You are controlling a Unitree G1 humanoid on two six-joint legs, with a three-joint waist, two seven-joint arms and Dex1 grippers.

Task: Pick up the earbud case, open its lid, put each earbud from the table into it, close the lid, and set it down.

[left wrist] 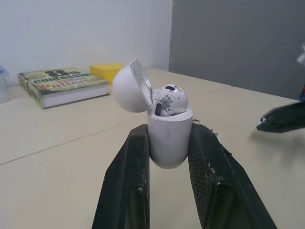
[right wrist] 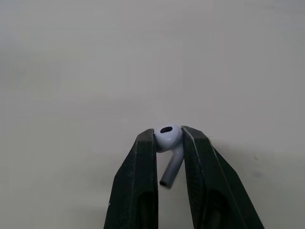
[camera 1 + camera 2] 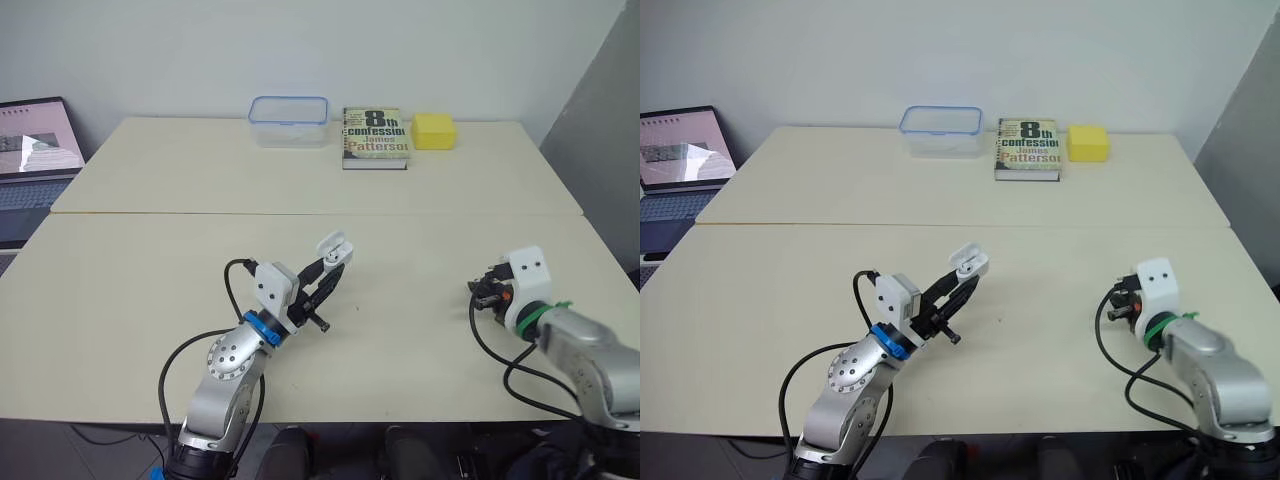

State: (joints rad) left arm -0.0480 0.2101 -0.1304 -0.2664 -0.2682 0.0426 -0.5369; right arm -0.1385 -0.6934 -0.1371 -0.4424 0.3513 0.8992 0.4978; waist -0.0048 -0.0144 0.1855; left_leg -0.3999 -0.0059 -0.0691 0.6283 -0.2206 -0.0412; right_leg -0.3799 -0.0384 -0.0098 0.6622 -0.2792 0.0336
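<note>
Both arms (image 3: 225, 372) are silver metal with looped black cables (image 3: 162, 378), white wrist blocks (image 3: 274, 284) and black jaws; left collar (image 3: 262, 328) is blue, right collar (image 3: 541, 312) green.

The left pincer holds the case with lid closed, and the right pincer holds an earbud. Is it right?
No: the lid is open, as the left wrist view shows. The left pincer does hold the case, the right pincer an earbud.
</note>
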